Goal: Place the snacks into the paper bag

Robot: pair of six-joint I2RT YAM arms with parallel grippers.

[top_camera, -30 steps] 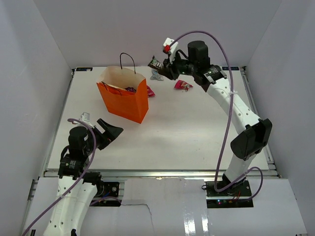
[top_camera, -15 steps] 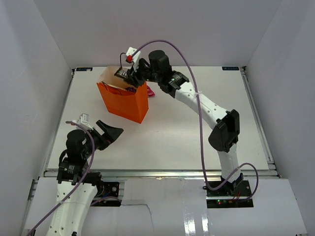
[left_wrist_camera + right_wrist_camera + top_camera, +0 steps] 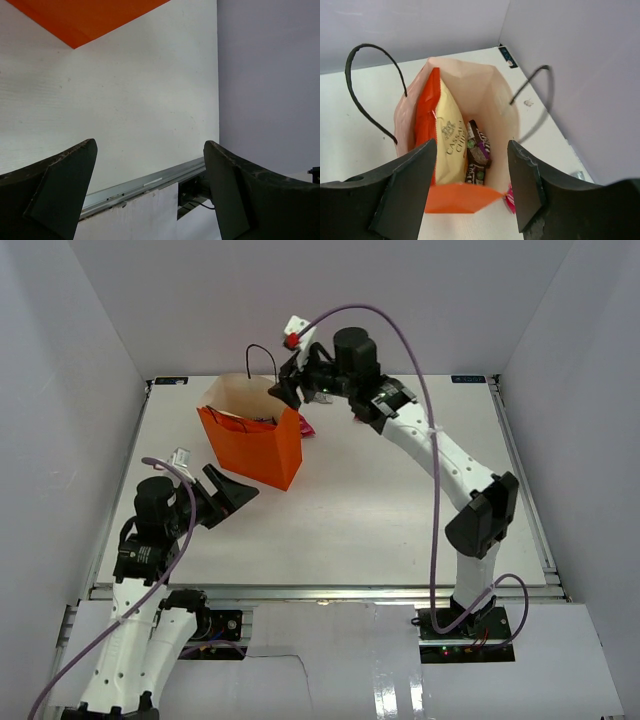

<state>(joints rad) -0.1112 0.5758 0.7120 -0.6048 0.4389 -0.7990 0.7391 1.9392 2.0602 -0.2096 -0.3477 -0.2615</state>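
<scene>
- The right tool (image 3: pixel 471 150) hangs at the right edge of the mouth of the paper bag (image 3: pixel 255 450), jaws apart, nothing between them.
- The left tool (image 3: pixel 150 144) is spread wide and empty, raised over the near-left worktop (image 3: pixel 380 510), well apart from the bag.
- The bag stands upright at the far-left of the worktop. Inside it, the chip bag (image 3: pixel 447 145) stands on edge along one wall, with the candy bars (image 3: pixel 477 150) beside it.
- One magenta packet (image 3: pixel 510 199) lies on the worktop just beside the bag's base, outside it. Judgement: the task is incomplete.
- Risk, handle snag: the thin black handles (image 3: pixel 370 90) loop up on both sides of the right tool. A sideways exit can hook a finger and drag or lift the bag.
- Risk, tip-over: nothing braces the bag. Any contact with its rim can topple it and spill the contents.
- Risk, crowded pick: the magenta packet sits close to the bag wall. A finger descending on that side can push the bag or crease it instead of reaching the packet.
- Risk, jammed drop: the upright chip bag narrows the opening, so a packet released off-centre can lodge on its top edge.
</scene>
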